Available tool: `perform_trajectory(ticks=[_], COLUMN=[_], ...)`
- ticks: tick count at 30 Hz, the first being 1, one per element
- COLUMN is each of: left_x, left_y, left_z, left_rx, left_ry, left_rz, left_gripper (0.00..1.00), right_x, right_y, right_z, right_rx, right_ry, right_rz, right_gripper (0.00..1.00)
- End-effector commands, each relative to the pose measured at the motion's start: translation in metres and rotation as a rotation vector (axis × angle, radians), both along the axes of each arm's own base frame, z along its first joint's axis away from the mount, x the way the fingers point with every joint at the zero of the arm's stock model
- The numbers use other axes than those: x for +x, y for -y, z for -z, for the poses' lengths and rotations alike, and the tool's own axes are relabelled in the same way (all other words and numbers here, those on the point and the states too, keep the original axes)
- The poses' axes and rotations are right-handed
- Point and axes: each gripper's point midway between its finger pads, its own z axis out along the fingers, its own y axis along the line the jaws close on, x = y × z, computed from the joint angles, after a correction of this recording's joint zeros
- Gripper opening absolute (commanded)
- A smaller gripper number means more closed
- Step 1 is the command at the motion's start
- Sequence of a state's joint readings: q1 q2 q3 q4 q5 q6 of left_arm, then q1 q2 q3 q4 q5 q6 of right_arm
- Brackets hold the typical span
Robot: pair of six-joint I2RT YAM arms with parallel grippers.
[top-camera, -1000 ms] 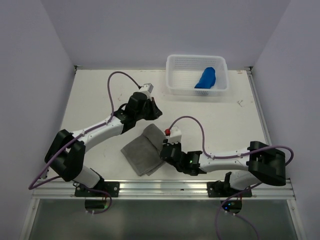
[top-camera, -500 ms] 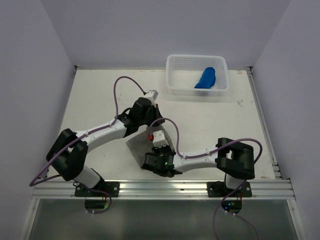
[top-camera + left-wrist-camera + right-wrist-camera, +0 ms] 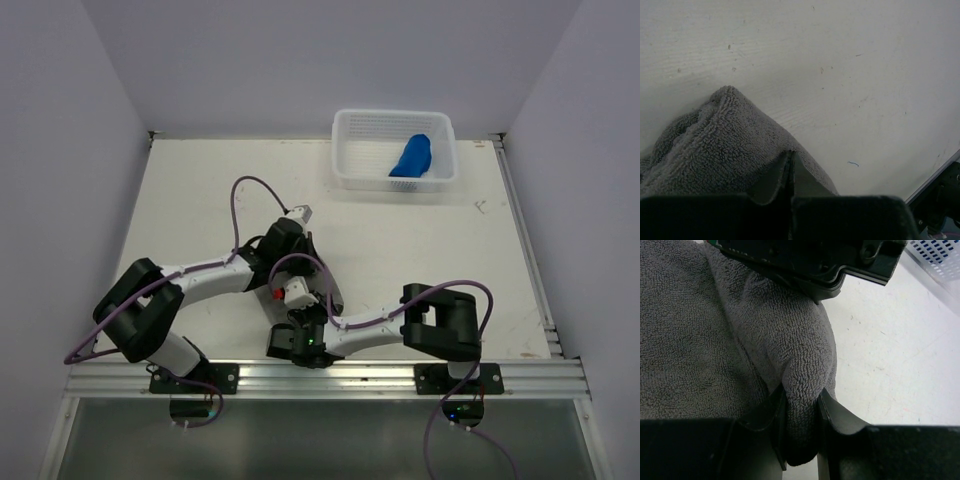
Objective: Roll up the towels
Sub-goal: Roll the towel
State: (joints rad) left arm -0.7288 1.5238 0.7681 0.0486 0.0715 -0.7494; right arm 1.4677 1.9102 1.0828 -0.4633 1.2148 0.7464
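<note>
Near the front edge of the table (image 3: pixel 190 200), the right gripper (image 3: pixel 801 427) is clamped on a bunched fold of the grey towel (image 3: pixel 690 340), pinched between both fingers. The towel lies largely flat on the table under both wrists and is mostly hidden from above. Just past it, the left gripper (image 3: pixel 790 165) has its fingers pressed fully together, tips against the towel's raised edge; can't tell if any cloth is caught. At the back, just right of centre, the white basket (image 3: pixel 342 172) holds the blue towel (image 3: pixel 411 157), bunched up inside.
</note>
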Motion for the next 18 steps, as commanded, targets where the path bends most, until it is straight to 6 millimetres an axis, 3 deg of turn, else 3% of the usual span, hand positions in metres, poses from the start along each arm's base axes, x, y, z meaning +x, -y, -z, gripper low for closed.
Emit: perform_trajectory(ticks=[1, 3, 4, 7, 8, 9, 10, 12, 13, 15, 17, 18], left_x=[-0.003, -0.006, -0.007, -0.012, -0.012, -0.012, -0.013, -0.015, -0.015, -0.018, -0.021, -0.021], left_y=[-0.010, -0.017, -0.019, -0.025, -0.031, -0.032, -0.034, -0.038, -0.039, -0.042, -0.045, -0.044], left_z=[0.012, 0.021, 0.024, 0.034, 0.039, 0.039, 0.040, 0.042, 0.042, 0.045, 0.050, 0.050], left_rx=[0.025, 0.052, 0.060, 0.076, 0.097, 0.096, 0.098, 0.104, 0.102, 0.106, 0.107, 0.102], left_ry=[-0.010, -0.020, -0.021, -0.044, -0.039, -0.038, -0.041, -0.039, -0.037, -0.044, -0.052, -0.052], left_rz=[-0.045, -0.058, -0.060, -0.065, -0.085, -0.089, -0.090, -0.098, -0.099, -0.104, -0.103, -0.105], left_gripper=[0.00, 0.00, 0.00, 0.00, 0.00, 0.00, 0.00, 0.00, 0.00, 0.00, 0.00, 0.00], right_x=[-0.005, -0.006, -0.007, -0.009, -0.011, -0.013, -0.014, -0.018, -0.020, -0.025, -0.029, -0.033], right_y=[-0.007, -0.009, -0.011, -0.013, -0.015, -0.015, -0.011, -0.014, -0.006, -0.006, -0.002, -0.002], right_z=[0.013, 0.013, 0.011, 0.004, -0.006, -0.013, -0.015, -0.038, -0.034, -0.051, -0.053, -0.066], right_rx=[0.015, 0.018, 0.027, 0.065, 0.109, 0.137, 0.160, 0.280, 0.287, 0.383, 0.438, 0.505], right_ry=[-0.052, -0.060, -0.072, -0.094, -0.110, -0.116, -0.124, -0.141, -0.151, -0.177, -0.196, -0.212], right_rz=[-0.011, -0.016, -0.021, -0.040, -0.048, -0.055, -0.058, -0.081, -0.086, -0.115, -0.134, -0.157], right_gripper=[0.07, 0.13, 0.23, 0.38, 0.48, 0.52, 0.55, 0.59, 0.60, 0.63, 0.65, 0.67])
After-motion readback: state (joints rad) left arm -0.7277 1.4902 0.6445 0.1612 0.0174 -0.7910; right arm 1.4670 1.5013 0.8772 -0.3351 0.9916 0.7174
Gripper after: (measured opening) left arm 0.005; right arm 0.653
